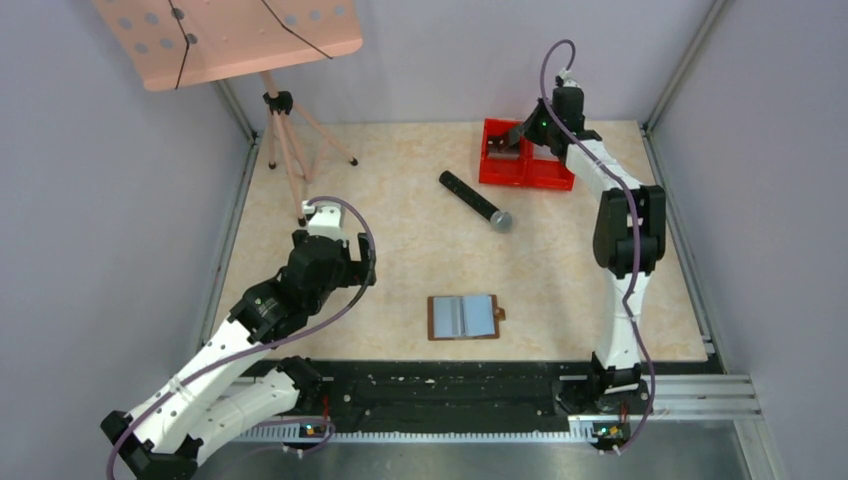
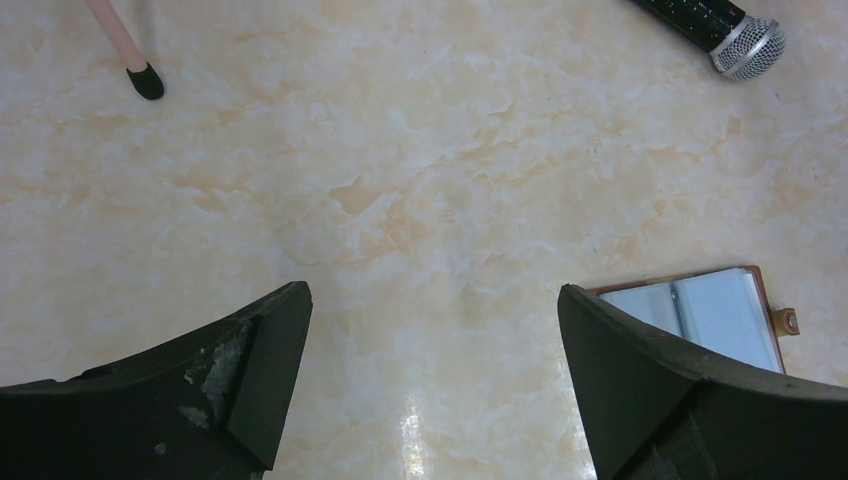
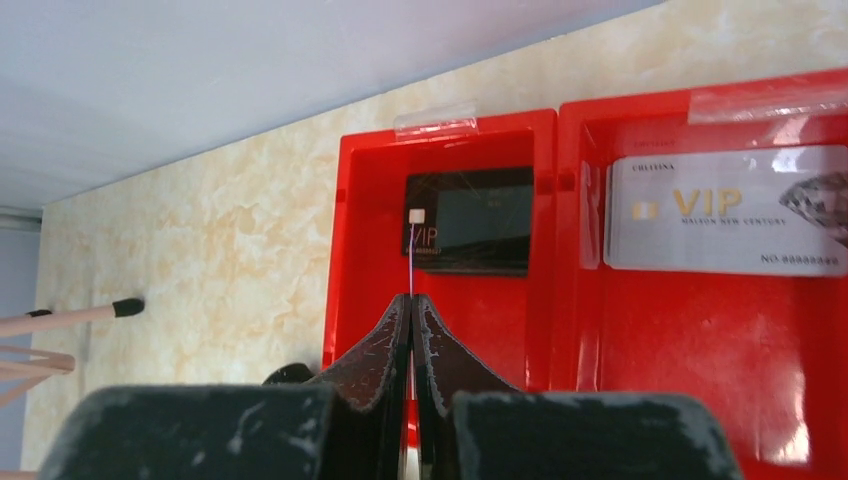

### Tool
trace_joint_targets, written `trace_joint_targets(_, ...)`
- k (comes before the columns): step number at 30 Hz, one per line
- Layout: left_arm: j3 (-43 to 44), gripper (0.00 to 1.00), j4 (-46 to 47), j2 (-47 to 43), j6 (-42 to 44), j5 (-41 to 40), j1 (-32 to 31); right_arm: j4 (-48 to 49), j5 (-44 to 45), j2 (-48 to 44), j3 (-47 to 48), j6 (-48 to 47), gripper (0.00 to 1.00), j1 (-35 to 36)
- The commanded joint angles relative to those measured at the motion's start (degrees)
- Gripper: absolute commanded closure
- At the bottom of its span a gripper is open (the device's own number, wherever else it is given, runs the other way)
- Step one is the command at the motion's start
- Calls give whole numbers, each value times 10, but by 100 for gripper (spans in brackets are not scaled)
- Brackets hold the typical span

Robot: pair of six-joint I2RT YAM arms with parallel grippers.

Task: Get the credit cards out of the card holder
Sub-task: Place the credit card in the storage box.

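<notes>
The right gripper [image 3: 411, 298], pinched shut on a thin card [image 3: 410, 262] seen edge-on, hangs above the red bins [image 3: 345, 250], while the wide-open left gripper [image 2: 432, 292] hovers near the card holder [image 1: 463, 317], spread flat mid-table: probably light, floppy leather, best gripped at its edge.

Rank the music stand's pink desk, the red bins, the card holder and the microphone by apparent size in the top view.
1. pink desk, though it is raised nearer the camera, so unsure.
2. red bins, partly covered.
3. card holder.
4. microphone: slightly longer than the holder, but far slimmer.
</notes>
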Motion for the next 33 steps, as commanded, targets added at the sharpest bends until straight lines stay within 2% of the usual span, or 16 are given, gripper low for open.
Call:
trace_joint_targets(1,4,1,21,-7,8,0,1,14,-18,40,82,15,100,-5)
trace_joint_targets(18,2,2,30,8,7,3,1,2,-49,141,169,72,100,-14)
trace_joint_targets(33,6,2,30,25,8,-2,1,15,-51,168,183,80,100,-28)
